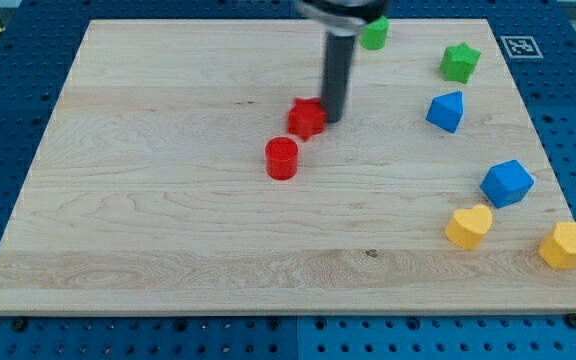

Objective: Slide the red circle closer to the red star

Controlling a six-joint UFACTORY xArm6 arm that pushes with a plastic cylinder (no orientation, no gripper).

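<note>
The red circle [281, 159] is a short red cylinder near the middle of the wooden board [148, 220]. The red star [307, 118] lies just up and to the right of it, a small gap apart. My tip [333, 120] comes down from the view's top as a dark rod. It sits right beside the red star's right side, touching or nearly touching it. The tip is up and to the right of the red circle, with the star between them.
A green block [374, 34] sits at the top behind the rod and a green star [459, 62] at the top right. Two blue blocks [446, 111] [507, 183] and two yellow blocks [469, 227] [566, 245] line the right side.
</note>
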